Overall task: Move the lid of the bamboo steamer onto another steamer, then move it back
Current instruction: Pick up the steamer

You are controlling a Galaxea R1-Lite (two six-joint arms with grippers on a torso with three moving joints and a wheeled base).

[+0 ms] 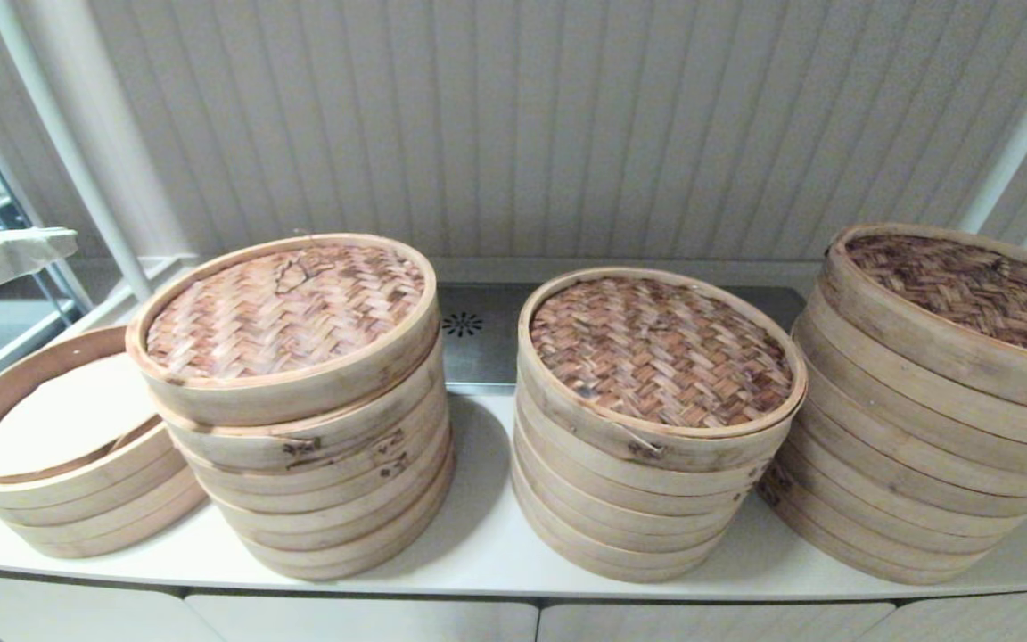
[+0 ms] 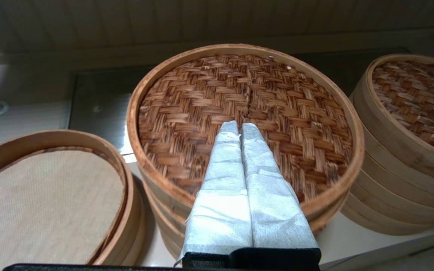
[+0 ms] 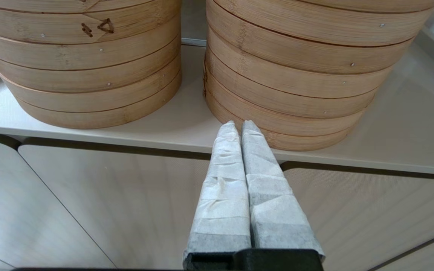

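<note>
1. Currently, the left gripper (image 2: 239,126), fingers together, hovers left of the round woven bamboo steamer lid (image 2: 245,124) on its stack.
2. Fingers must part first, or the lid may tilt.
3. The right gripper (image 3: 238,126), fingers together, hangs in front of the white counter (image 3: 89,131).

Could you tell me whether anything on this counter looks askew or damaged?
Yes: the woven bamboo lid on the second stack from the robot's left sits tilted, but its weave is whole. The leftmost low steamer stack has no lid.

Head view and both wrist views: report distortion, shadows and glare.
Head view: the counter edge bows, wall boards fan outward; soft shadows between the stacks. Left wrist view: dim background, closed left claw bright in front of the woven lid. Right wrist view: even light, no glare, right claw shut.
</note>
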